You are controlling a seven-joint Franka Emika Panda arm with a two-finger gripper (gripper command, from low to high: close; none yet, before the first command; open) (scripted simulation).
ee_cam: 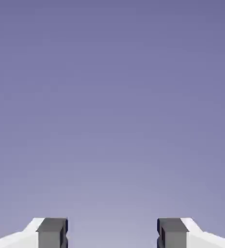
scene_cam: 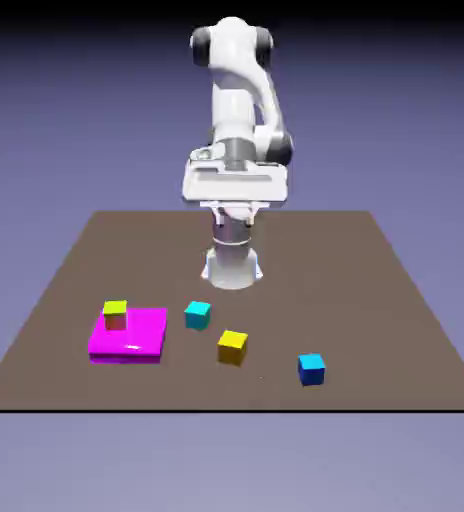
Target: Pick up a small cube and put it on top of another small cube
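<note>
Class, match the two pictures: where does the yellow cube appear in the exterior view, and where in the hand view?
Exterior view: the yellow cube sits just below centre, between the cyan and blue cubes.
Hand view: not in it; only backdrop and jaws show.
Shared landmark: the jaws, standing open in the hand view.

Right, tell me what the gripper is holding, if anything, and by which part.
Nothing is held: the gripper is open, with only plain backdrop between its fingertips in the hand view.

The magenta slab (scene_cam: 129,342) looks smooth and glossy (almost like plastic); the tabletop (scene_cam: 306,270), matt.
</note>
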